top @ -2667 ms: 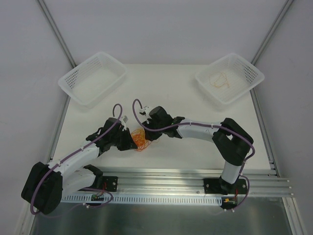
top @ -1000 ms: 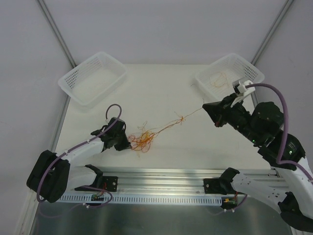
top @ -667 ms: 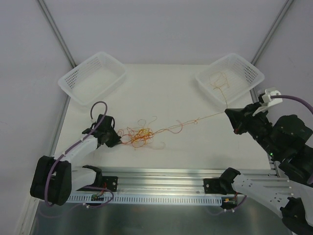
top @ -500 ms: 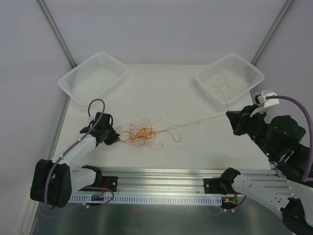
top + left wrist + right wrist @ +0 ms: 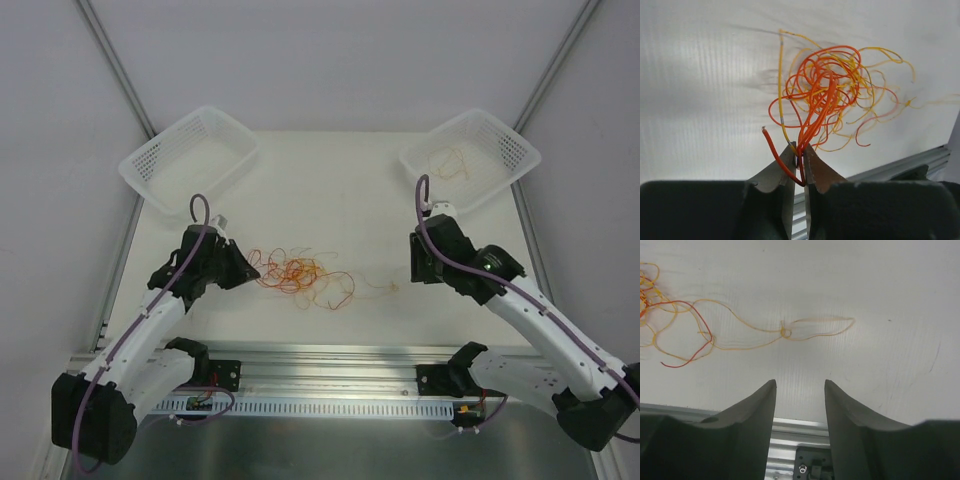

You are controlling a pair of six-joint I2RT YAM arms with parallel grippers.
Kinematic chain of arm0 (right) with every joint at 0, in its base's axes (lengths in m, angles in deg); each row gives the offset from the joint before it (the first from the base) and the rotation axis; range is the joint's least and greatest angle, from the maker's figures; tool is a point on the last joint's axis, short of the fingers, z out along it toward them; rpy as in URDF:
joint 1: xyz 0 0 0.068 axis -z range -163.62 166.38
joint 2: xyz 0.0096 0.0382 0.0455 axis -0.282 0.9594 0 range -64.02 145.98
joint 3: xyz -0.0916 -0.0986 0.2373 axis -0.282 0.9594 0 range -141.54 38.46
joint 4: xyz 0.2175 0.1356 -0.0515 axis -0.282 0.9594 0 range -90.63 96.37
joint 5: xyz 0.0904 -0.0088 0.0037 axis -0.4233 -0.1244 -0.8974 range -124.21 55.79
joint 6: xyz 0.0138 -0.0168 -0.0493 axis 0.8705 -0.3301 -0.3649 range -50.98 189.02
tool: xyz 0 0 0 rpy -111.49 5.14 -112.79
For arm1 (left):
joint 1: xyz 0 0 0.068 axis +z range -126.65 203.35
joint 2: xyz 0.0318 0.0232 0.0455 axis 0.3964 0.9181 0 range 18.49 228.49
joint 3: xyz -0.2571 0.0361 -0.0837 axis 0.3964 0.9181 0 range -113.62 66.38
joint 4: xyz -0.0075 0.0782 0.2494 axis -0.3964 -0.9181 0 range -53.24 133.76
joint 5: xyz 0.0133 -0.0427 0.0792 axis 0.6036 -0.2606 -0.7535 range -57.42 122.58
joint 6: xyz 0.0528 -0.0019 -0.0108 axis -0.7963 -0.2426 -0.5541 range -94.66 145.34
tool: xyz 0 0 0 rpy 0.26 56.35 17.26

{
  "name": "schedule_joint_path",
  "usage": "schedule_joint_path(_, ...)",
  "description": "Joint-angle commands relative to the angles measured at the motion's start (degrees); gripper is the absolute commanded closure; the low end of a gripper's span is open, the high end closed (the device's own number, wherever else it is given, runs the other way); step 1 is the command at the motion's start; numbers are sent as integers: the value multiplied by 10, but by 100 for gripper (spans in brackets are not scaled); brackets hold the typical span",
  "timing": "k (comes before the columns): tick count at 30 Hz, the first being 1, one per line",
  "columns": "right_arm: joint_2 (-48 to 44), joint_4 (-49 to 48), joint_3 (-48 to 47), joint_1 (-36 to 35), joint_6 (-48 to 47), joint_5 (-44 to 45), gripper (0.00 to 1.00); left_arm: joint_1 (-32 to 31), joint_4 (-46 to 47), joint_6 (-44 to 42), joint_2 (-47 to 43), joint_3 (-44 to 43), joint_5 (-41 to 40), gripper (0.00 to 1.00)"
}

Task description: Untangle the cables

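The cables (image 5: 300,275) lie in a loose orange and red tangle on the table (image 5: 330,190), between my two pincers. More strands sit in the right basket (image 5: 515,170); the left basket (image 5: 150,160) stands well apart. My left pincer (image 5: 799,162) pinches red and orange strands at the tangle's left edge. My right pincer (image 5: 800,390) is spread and holds nothing, near a yellow loop (image 5: 815,327) trailing from the tangle.

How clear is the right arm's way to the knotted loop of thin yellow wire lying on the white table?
Probably yes: the right gripper hovers open just short of the knotted yellow wire loop, which lies loose on the white table with nothing between them.
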Motion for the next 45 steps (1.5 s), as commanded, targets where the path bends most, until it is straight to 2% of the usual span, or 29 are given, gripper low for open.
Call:
schedule_joint_path(1,28,-15,-2,3,50,-49,52,-17,-9,-10,-41,6,71,90)
schedule_joint_path(4,38,-106,7,-17,30,-118,48,-50,-9,12,-79,23,72,81)
schedule_joint_path(5,46,-125,5,-31,25,-131,47,-57,-9,17,-85,26,73,64)
schedule_joint_path(6,56,-141,-6,-37,22,-154,47,-64,-9,21,-99,30,73,58)
schedule_joint_path(11,138,-235,-36,-85,52,-166,46,-82,-12,42,-130,43,71,41)
schedule_joint_path(12,172,-250,-41,-91,69,-167,46,-82,-13,40,-134,44,67,32)
schedule_joint_path(14,208,-288,-55,-106,88,-180,46,-82,-18,30,-129,42,46,28)
schedule_joint_path(18,296,-335,-82,-130,133,-174,46,-82,-25,24,-87,29,-3,28)
schedule_joint_path(24,399,-354,-150,-162,135,-158,46,-82,-23,11,19,-4,-46,30)
schedule_joint_path(32,504,-344,-201,-174,144,-127,49,-83,10,-7,96,-14,-31,38)
schedule_joint_path(37,529,-315,-208,-180,163,-85,52,-83,36,4,114,4,-18,43)
schedule_joint_path(39,539,-308,-208,-180,168,-71,56,-83,43,7,121,11,-15,46)
schedule_joint_path(42,541,-307,-203,-181,171,-62,69,-83,51,11,130,17,-19,49)
schedule_joint_path(45,530,-306,-200,-182,166,-60,83,-83,54,18,140,24,-32,61)
